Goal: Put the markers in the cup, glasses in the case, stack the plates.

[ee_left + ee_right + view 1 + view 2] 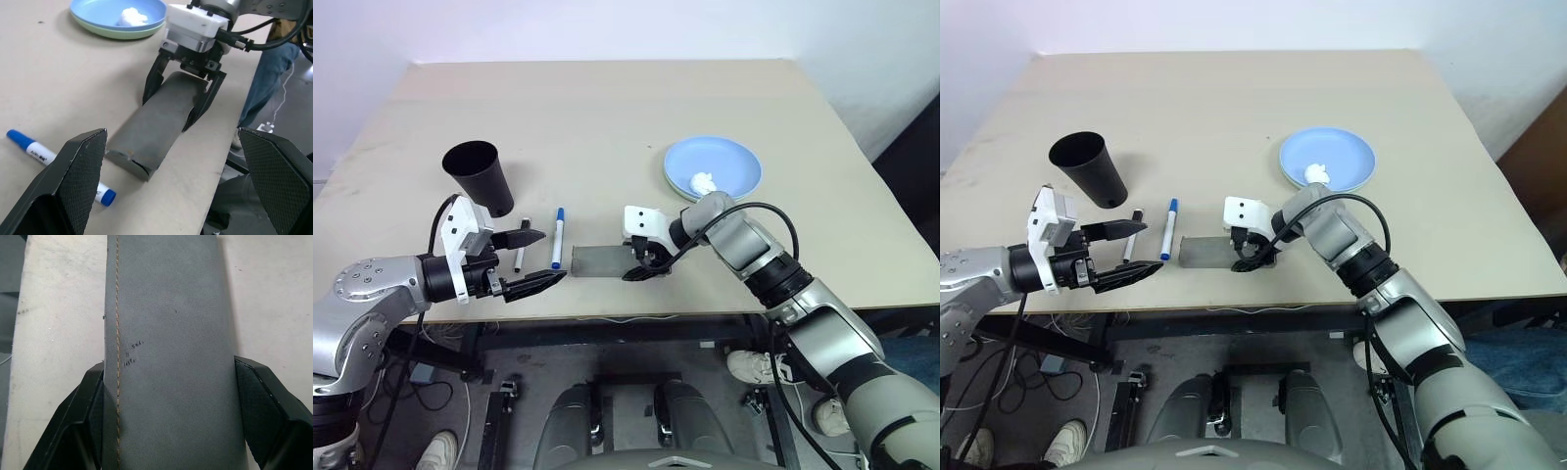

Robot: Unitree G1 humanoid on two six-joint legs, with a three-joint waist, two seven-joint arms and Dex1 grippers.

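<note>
The right gripper (644,262) straddles the near-right end of the grey case (607,260), one black finger (155,81) on each long side; in the right wrist view the pads sit at the case's edges, though whether they actually press it is hard to tell. The case lies closed and flat near the table's (607,108) front edge. The left gripper (536,259) hangs wide open and empty, just left of the markers. The blue-capped marker (558,237) and black-capped marker (520,257) lie side by side between case and cup (480,177), which stands upright, its inside dark. Further right, the blue plate (724,162) sits stacked on the green plate (105,33), with a small white lump (703,182) on top.
</note>
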